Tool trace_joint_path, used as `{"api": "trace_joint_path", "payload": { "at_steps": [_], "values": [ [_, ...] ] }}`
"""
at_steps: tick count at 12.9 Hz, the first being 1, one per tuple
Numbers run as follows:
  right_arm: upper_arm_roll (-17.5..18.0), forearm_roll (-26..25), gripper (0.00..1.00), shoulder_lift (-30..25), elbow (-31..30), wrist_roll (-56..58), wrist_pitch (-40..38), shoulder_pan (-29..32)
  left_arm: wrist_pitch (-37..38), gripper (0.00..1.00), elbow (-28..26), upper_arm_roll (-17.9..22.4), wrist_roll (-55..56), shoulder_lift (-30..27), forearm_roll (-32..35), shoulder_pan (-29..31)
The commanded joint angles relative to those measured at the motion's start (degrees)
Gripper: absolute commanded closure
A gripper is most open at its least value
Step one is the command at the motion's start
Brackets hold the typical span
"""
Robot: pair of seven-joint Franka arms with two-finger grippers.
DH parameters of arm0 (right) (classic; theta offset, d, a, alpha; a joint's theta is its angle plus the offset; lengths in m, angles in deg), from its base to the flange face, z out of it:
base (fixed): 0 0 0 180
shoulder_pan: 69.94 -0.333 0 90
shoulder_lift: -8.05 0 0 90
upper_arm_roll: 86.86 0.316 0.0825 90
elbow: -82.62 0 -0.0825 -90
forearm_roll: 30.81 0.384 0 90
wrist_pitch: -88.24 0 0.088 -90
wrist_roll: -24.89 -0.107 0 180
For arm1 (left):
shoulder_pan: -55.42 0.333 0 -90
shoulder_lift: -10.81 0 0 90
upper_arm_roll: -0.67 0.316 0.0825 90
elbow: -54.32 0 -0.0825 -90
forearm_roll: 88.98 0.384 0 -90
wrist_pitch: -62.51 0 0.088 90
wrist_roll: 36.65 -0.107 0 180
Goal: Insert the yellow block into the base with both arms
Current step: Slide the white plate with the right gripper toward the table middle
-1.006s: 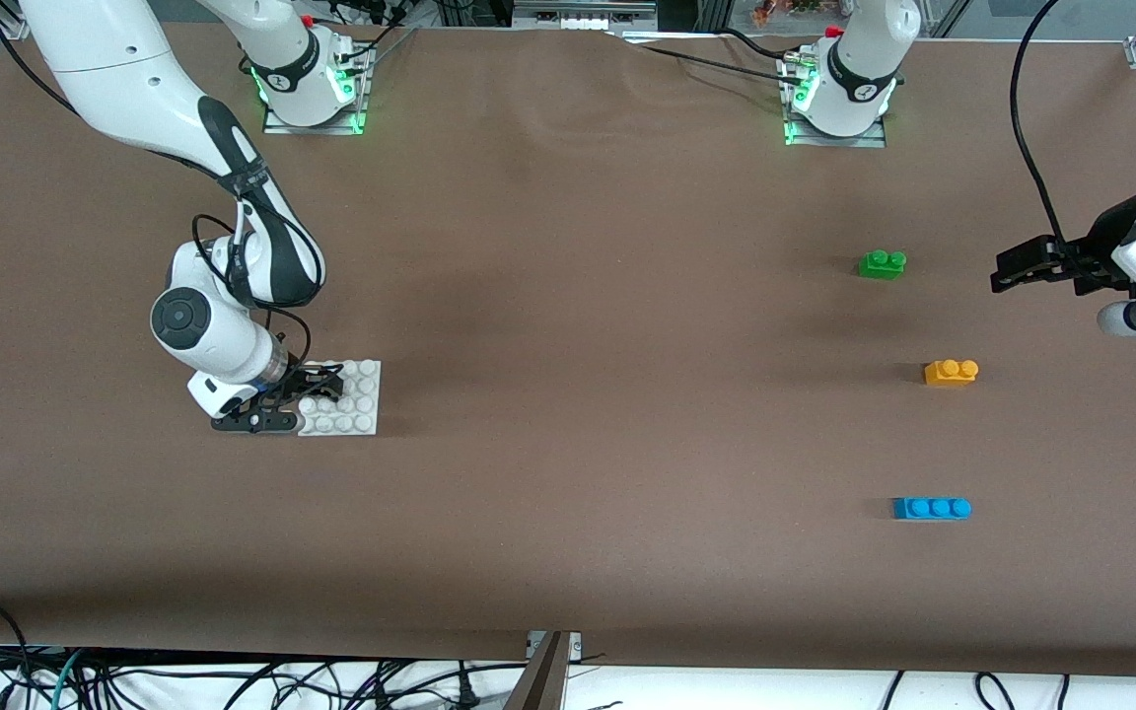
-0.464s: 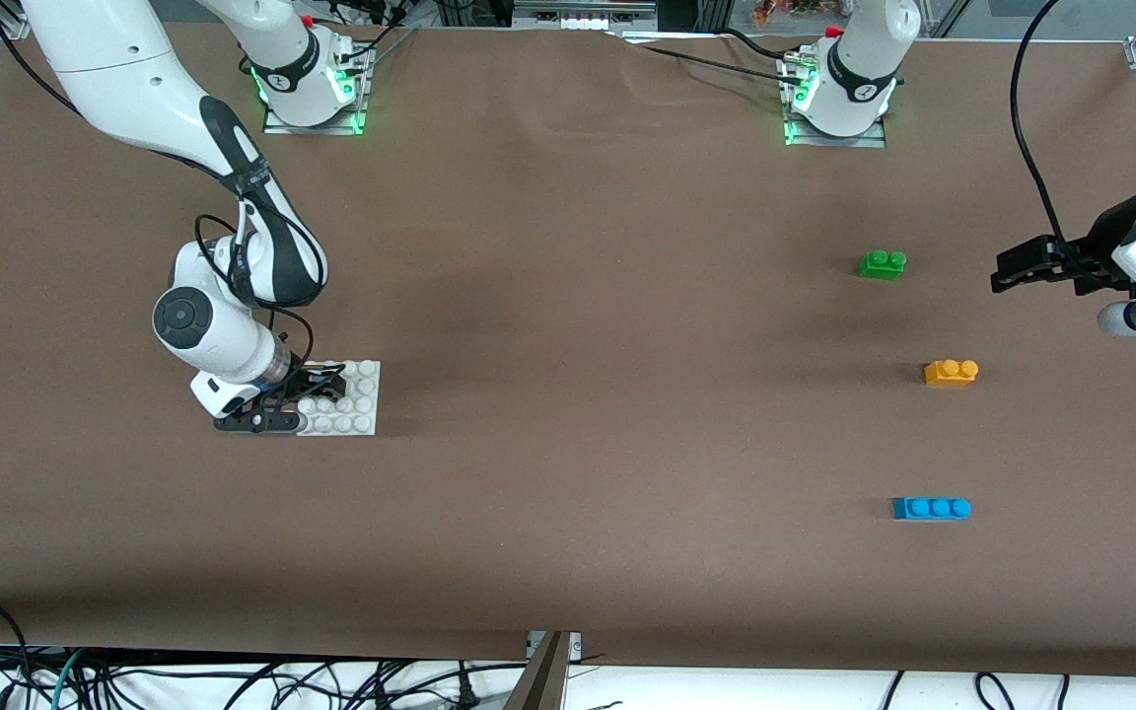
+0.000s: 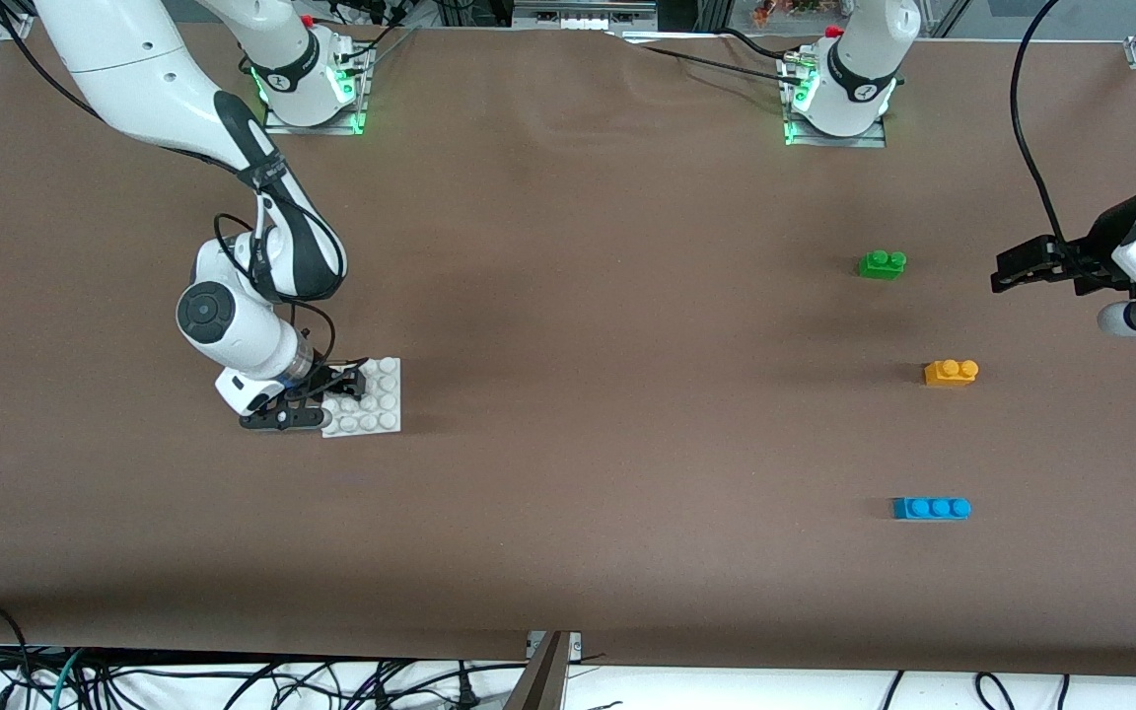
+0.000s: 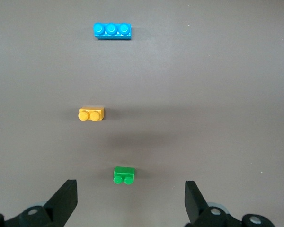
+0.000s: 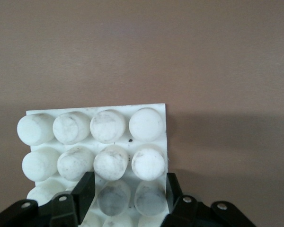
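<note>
base + right gripper shifted toward table centre since earlier | we see right clamped on base, left gripper apart, waiting | risk: edge grip slips, base tilts

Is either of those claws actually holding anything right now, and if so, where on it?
The right gripper grips the white base at the edge toward the right arm's end of the table, its fingers around two studs. The left gripper is open over the table, holding nothing.

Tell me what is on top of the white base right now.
Only the right gripper is on the base, its fingers closed around studs at the plate's edge. No brick sits on it. The studs beneath the fingers are partly covered.
</note>
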Motion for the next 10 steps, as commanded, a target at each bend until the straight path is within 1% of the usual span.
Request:
{"api": "trace_joint_path", "payload": {
  "at_steps": [1,4,6,8,10],
  "values": [
    [2.3,1.3,0.31,0.6,0.1,-1.7,2.2,-0.3,0.4,0.0,0.1,-0.1,-0.7,-0.2,1.0,-0.3],
    [2.5,1.3,0.31,2.0,0.9,-8.3,4.9,-4.4,0.5,0.0,0.0,-0.1,-0.6,-0.2,1.0,-0.3],
    [2.5,1.3,0.31,3.0,2.3,-12.1,5.0,-7.1,0.4,0.0,0.1,-0.1,-0.6,-0.2,1.0,-0.3],
    [2.5,1.3,0.31,4.1,4.1,-14.0,5.1,-9.6,0.5,0.0,0.1,-0.1,-0.7,-0.2,1.0,-0.3],
    [2.5,1.3,0.31,5.0,4.5,-14.3,7.0,-10.9,0.5,0.0,0.0,-0.1,-0.7,-0.2,1.0,-0.1]
  ]
}}
